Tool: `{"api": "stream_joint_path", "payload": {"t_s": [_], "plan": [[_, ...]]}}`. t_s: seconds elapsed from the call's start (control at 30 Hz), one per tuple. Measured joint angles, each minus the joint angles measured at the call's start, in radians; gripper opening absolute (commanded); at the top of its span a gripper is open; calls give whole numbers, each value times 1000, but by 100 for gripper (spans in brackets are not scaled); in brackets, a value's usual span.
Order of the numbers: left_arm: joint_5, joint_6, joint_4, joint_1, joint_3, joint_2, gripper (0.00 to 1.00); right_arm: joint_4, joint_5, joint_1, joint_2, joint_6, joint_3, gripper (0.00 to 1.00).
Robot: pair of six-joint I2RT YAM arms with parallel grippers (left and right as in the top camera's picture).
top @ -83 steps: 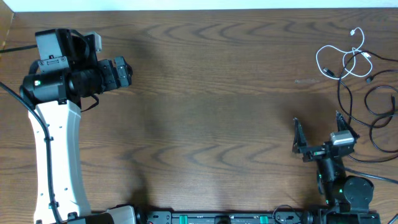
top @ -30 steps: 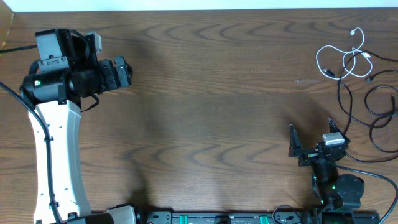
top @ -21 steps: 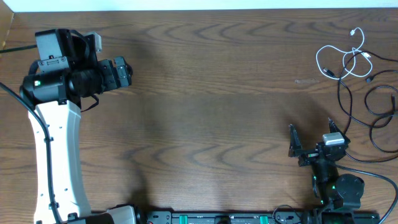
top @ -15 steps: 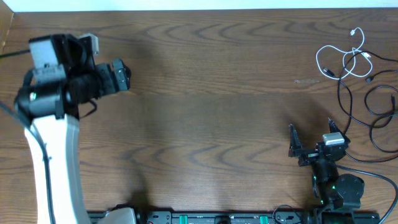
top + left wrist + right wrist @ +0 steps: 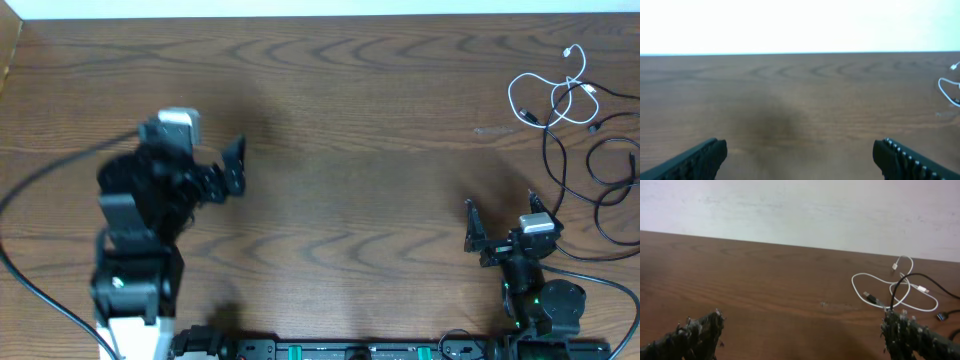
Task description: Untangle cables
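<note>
The cables lie on the counter (image 5: 350,150), ahead and right of the right pincer (image 5: 500,222), apart from it. The short cable (image 5: 511,97) lies farthest out, crossing the longer cables (image 5: 547,150). The left pincer (image 5: 233,170) is far to their left.

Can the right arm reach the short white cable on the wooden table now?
Probably yes: the right gripper is open and empty, and only wooden table lies between it and the thin white cable ahead. A thin black cable crosses it and might drag along.

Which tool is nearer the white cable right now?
Right. The right tool sits a short way in front of the white cable; the left tool is far across the table.
</note>
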Motion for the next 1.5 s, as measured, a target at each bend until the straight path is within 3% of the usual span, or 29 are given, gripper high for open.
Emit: {"api": "stream_joint_path", "payload": {"t_s": [0.3, 0.77, 1.07, 1.5], "plan": [[0, 11, 274, -10, -401, -270, 98, 0, 3, 0, 0, 0, 0, 99], [0, 41, 429, -10, -770, -634, 98, 0, 3, 0, 0, 0, 0, 99], [-34, 48, 390, -39, -809, -780, 98, -1, 3, 0, 0, 0, 0, 99], [-81, 48, 319, -48, -803, -798, 98, 0, 3, 0, 0, 0, 0, 99]]}}
